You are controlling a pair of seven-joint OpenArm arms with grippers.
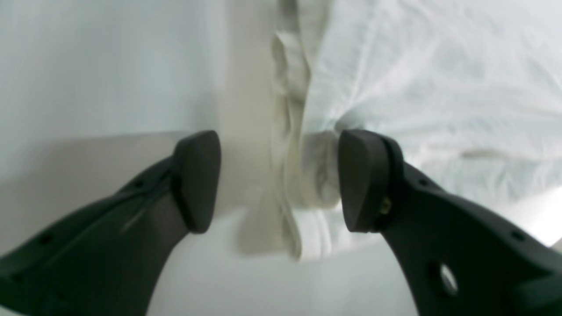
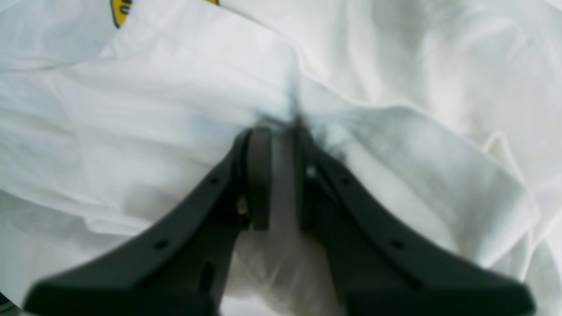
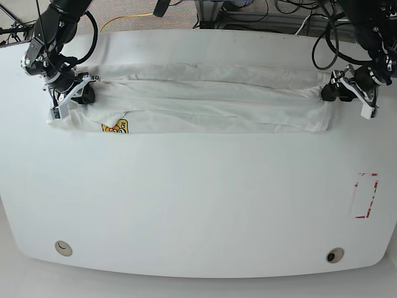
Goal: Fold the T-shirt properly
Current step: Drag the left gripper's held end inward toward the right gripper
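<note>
The white T-shirt [image 3: 211, 105] lies as a long folded band across the back of the table, with a bit of its orange-yellow print [image 3: 116, 127] showing near the left end. My right gripper [image 3: 77, 96] is at that left end. In the right wrist view it [image 2: 279, 131] is shut on a pinched ridge of the T-shirt [image 2: 175, 87], and the print [image 2: 119, 11] peeks in at the top. My left gripper [image 3: 329, 92] is at the band's right end. Its jaws [image 1: 281, 180] stand open, astride the bunched edge of the T-shirt [image 1: 417, 66].
The white table [image 3: 186, 198] carries a red-outlined mark [image 3: 366, 195] near its right edge and two small round holes [image 3: 62, 248] [image 3: 335, 255] by the front edge. Cables [image 3: 260, 12] run behind the table's back edge.
</note>
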